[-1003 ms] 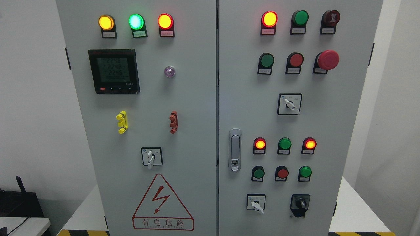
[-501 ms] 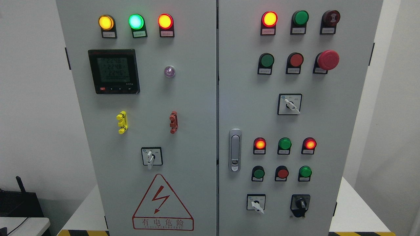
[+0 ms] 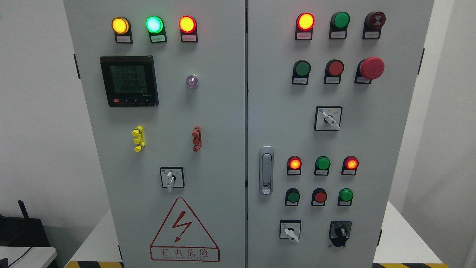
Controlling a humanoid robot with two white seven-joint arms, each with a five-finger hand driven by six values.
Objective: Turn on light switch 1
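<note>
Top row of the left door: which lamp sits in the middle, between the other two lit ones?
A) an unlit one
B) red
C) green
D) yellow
C: the green lamp glows between the yellow lamp on its left and the red lamp on its right.

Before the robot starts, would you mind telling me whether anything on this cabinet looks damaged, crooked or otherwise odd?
Nothing stands out. The cabinet has both doors shut, with lamps, buttons and knobs seated squarely. The meter is lit, the warning sticker lies flat, and the door handle sits flush. Neither robot hand is in view.
</note>
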